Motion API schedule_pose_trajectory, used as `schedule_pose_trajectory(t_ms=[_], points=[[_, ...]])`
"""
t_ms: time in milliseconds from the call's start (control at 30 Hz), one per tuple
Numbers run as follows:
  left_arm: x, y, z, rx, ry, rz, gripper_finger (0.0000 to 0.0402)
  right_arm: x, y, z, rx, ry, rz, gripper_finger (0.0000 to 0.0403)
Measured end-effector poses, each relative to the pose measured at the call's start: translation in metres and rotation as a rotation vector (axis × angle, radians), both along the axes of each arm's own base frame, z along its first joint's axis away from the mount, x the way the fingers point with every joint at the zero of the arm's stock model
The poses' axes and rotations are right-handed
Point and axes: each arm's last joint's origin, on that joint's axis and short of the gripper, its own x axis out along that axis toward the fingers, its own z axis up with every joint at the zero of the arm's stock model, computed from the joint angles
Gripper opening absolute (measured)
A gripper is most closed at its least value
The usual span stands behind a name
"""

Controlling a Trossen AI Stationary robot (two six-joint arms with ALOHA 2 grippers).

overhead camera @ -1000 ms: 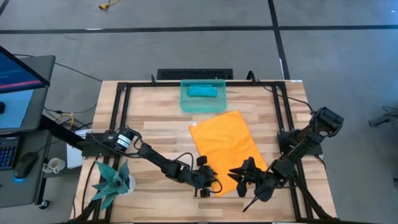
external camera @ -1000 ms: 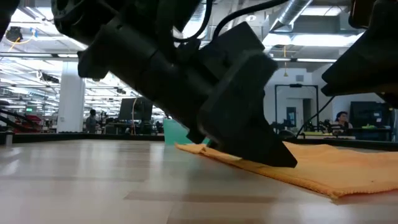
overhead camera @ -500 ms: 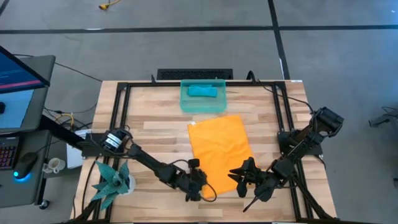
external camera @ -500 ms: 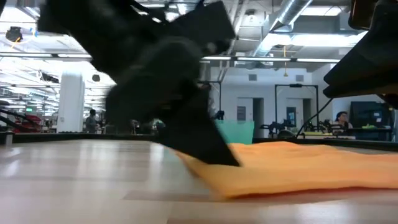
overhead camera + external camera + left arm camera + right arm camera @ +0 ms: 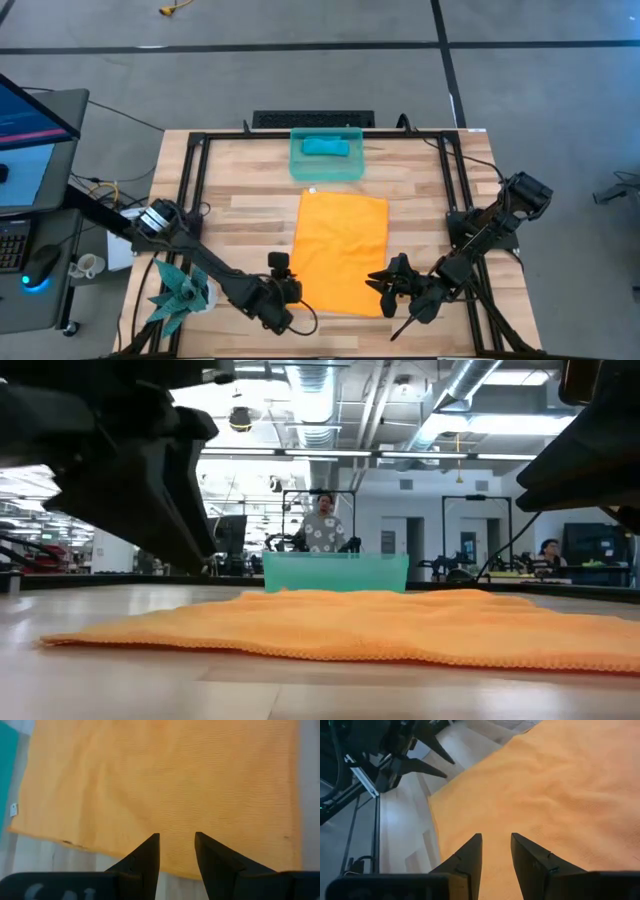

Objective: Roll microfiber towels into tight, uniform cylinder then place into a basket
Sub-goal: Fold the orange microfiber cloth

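The orange microfiber towel point(image 5: 340, 250) lies spread flat on the wooden table point(image 5: 240, 210), roughly in the middle, with both grippers at its near edge. The left gripper point(image 5: 283, 275) sits at the towel's near left corner; in the left wrist view its two dark fingers point(image 5: 145, 857) stand a little apart with a narrow gap between them, poised over the cloth's edge with nothing clamped between them. Ahead of this gripper the orange sheet stretches away toward the basket, and a small white tag point(image 5: 14, 809) shows at the towel's far corner.

The right gripper point(image 5: 385, 283) is at the towel's near right corner. Its fingers point(image 5: 467, 857) are likewise slightly parted over the orange fabric, and nothing is seen pinched between them. Beyond this gripper, across the towel's near edge, the left arm's gripper shows over bare wood.

The translucent teal-green basket point(image 5: 326, 168) stands past the towel's far edge, well away from both grippers, close to the cloth but whether touching it cannot be told. Inside it lies the teal-blue towel point(image 5: 327, 147), rolled into a short bundle. From table height the orange towel point(image 5: 360, 625) forms a low, gently rumpled layer in front of the basket point(image 5: 335, 572).

A teal spiky plant figure point(image 5: 180, 288) stands at the table's near left corner, beside the left arm. A person point(image 5: 322, 528) is seen in the room beyond the basket.
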Motion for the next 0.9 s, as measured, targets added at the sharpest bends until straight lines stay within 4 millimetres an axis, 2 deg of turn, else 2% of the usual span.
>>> schedule_pose_trajectory(t_ms=[200,300,500,633,800,900], points=[[-0.007,-0.011,0.004,0.022,-0.006,-0.066,0.0116,0.004,0.001,0.004,-0.011,-0.03,0.023,0.0124],[-0.012,-0.015,0.006,0.032,0.0,-0.09,0.0116,0.009,0.008,0.013,-0.062,-0.072,0.083,0.0124],[-0.017,-0.022,0.036,0.119,0.005,-0.1,0.0116,0.022,0.028,0.047,-0.233,-0.138,0.212,0.0124],[-0.018,-0.026,0.052,0.179,-0.009,-0.101,0.0116,0.027,0.036,0.062,-0.378,-0.137,0.282,0.0124],[-0.018,-0.028,0.054,0.17,-0.01,-0.098,0.0116,0.03,0.038,0.072,-0.543,-0.063,0.353,0.0124],[-0.018,-0.029,0.051,0.145,-0.001,-0.083,0.0116,0.029,0.038,0.072,-0.575,-0.014,0.396,0.0124]])
